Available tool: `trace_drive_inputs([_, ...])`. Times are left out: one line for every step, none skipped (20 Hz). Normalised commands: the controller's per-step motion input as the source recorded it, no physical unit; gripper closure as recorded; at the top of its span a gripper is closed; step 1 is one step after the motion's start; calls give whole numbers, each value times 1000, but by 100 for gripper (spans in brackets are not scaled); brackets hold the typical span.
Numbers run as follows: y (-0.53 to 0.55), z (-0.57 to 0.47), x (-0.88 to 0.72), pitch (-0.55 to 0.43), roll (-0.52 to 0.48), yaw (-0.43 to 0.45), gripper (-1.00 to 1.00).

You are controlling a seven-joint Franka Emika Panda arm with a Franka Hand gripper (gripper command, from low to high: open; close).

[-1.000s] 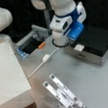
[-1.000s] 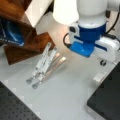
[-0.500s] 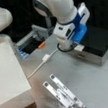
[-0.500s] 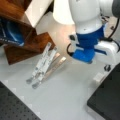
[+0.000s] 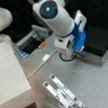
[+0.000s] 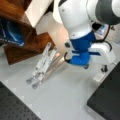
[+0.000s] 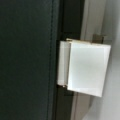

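Gripper: low over the grey table, at the edge of a black box lying at its 3 o'clock in a front view; the fingers are partly hidden behind the wrist body and blue mount, but they are parted wide.

White block: right of centre in the wrist view, square-faced, set against a dark panel at its 9 o'clock; the thing nearest the gripper; contact with it cannot be made out; judged light, rigid and smooth, likely slippery, best taken across its two flat sides.

White plug: on the table at the gripper's 9 o'clock in a front view, apart from it; a thin cable trails toward 7 o'clock; light, limp cord.

Metal stand: folded strips, at 6 o'clock of the gripper in a front view; in a front view it lies at 9 o'clock beside a wooden shelf; stiff, thin.

Hidden: fingertips in one front view; the block's underside; the stand's lower end is cut off at a front view's bottom.
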Motion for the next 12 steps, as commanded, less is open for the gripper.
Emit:
trace_drive_inputs([-92,-300,-84,-81,319,7,-100])
trace_drive_inputs([-90,-290,-87,-85,331,-3,-100])
trace_drive_inputs([-89,-289,-90,-83,340,-9,-100])
trace_drive_inputs([-80,-287,-89,-91,338,-19,-100])
trace_drive_inputs([-68,-291,-82,-95,328,-26,-100])
trace_drive_inputs([-51,-298,-77,-98,327,-29,-100])
trace_drive_inputs([-30,-305,-68,-100,324,-32,-100])
trace_drive_inputs([-9,-309,-59,-95,321,-33,-100])
trace_drive_inputs([5,-307,-53,-90,318,-34,-100])
trace_drive_inputs([12,-301,-53,-83,314,-34,-100])
trace_drive_inputs([13,-291,-54,-77,306,-37,-100])
trace_drive_inputs([9,-277,-57,-71,315,-39,-100])
